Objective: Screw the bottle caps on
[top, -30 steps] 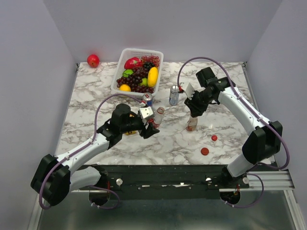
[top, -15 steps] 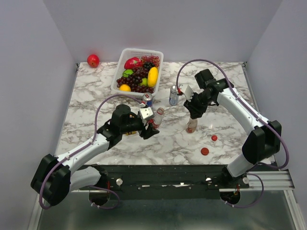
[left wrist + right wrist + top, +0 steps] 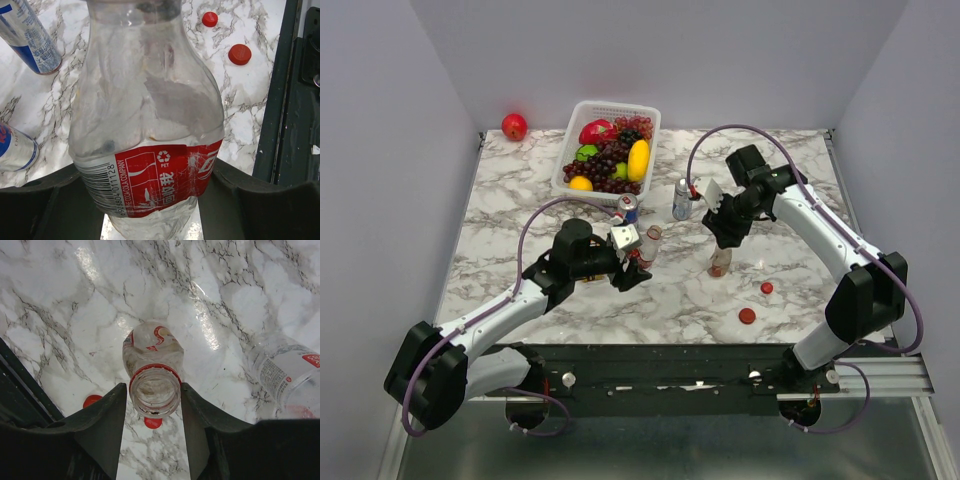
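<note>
plastic bottle (image 3: pixel 150 100) in left gripper (image 3: pixel 145 172): upright, neck up | other bottle (image 3: pixel 151 349): upright

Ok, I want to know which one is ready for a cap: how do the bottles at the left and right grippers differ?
The left bottle is clamped at its red label by the left gripper; the right bottle stands upright with the right gripper straddling its neck. The right bottle's mouth is plainly open, uncapped; the left bottle's top is cut off in its wrist view. Both are clear and red-labelled.
</note>
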You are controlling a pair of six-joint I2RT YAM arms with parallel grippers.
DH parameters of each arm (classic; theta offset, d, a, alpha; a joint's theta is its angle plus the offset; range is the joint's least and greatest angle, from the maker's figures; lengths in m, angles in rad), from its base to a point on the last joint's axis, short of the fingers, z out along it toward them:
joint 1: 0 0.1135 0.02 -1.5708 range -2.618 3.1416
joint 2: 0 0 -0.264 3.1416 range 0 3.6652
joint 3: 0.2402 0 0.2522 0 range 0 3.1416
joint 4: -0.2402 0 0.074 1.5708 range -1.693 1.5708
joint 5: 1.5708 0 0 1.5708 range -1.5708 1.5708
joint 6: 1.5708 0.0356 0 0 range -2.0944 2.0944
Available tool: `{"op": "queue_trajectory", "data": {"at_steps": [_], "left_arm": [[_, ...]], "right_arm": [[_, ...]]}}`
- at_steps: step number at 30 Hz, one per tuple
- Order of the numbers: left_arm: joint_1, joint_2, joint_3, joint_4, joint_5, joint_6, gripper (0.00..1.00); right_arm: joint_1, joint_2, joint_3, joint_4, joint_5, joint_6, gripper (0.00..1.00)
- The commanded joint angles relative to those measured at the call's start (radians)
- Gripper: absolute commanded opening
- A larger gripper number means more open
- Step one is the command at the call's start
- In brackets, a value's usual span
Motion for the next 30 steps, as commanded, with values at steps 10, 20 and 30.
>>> {"op": "queue_trajectory", "data": {"at_steps": [10, 20, 30], "left_arm": [[0.007, -0.007, -0.010, 0.026, -0.013, -0.001, 0.00], [0.007, -0.010, -0.013, 0.022, -0.011, -0.001, 0.00], [0.007, -0.005, -0.013, 0.023, -0.011, -0.001, 0.00]], "right_arm": [[0.013, -0.018, 0.014, -0.034, 0.001, -0.002, 0.58], [0.017, -0.026, 0.016, -0.011, 0.028, 0.021, 0.63], [0.018, -0.009, 0.079, 0.032, 0.048, 0.046, 0.65]]}}
